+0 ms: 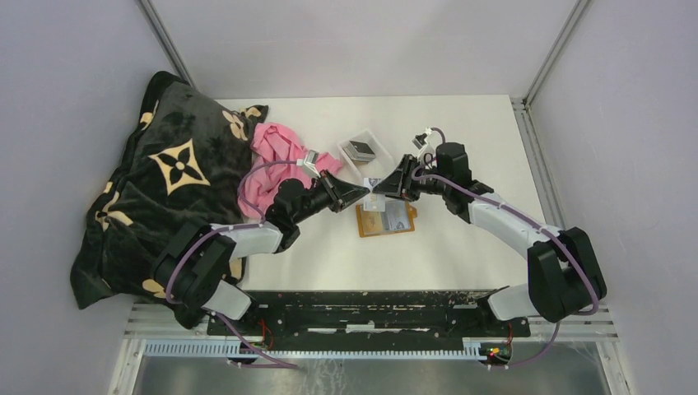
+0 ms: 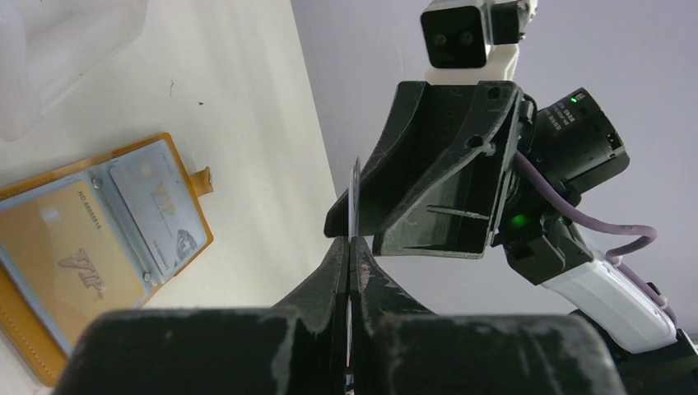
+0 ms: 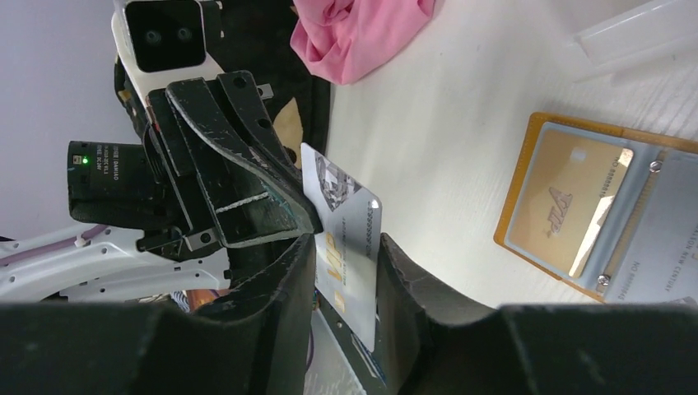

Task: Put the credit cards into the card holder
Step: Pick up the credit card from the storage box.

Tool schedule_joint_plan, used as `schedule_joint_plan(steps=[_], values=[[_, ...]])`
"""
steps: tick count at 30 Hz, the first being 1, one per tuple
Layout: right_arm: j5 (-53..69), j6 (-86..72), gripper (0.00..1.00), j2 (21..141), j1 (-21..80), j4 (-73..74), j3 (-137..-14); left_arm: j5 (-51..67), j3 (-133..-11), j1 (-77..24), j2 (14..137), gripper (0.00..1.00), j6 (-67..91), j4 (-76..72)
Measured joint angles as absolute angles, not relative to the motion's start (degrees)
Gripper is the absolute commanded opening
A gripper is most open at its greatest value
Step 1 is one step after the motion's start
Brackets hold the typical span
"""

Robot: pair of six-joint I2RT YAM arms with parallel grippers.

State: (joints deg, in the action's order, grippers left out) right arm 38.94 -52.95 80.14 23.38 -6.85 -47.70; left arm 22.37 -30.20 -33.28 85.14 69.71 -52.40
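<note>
- Step in hand: a transfer between arms. One silver-grey, glossy plastic credit card [image 3: 350, 222] with rounded corners hangs in the air between the two end effectors, just above the flat orange-tan leather-like bifold card holder [image 2: 23, 333].
- Left end effector [image 2: 350, 257]: fully closed, pinching the card by one end. In the left wrist view the card appears edge-on as a thin line.
- Right end effector [image 3: 346, 247]: fingers partly spread, one at each flat face of the card. They do not clamp it yet.
- Card holder: lies open on the white table [image 1: 461, 140]. Its clear pockets already hold a gold card [image 2: 70, 255] and a silver card [image 2: 160, 206].
- Remaining stock: a dark stack of cards [image 1: 359, 149] sits in a clear rigid plastic tray [image 1: 377, 140] beyond the holder.
- Next move, as a judgement: secure the right-hand grip, release the left, then angle the card's short edge into a free pocket mouth.
- Handling note: the card is stiff, thin and slick, and the pocket film is flexible and may snag.
</note>
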Motion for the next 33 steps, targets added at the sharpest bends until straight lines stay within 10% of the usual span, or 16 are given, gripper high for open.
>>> schedule_joint_plan(steps=[9,14,33], values=[[39.18,-58.13,0.15,82.24,24.23,-13.06,-45.5,21.69,-30.63,-33.61,88.01,0.03,72.29,-55.53],[39.2,-59.16,0.02,82.61,24.16,-14.06,-45.56,21.19,-30.61,-33.5,89.43,0.28,73.54,-57.01],[24.29,-29.54,0.01,85.41,25.52,27.81,-63.68,10.02,-30.81,-34.76,83.31,0.45,61.47,-24.77]])
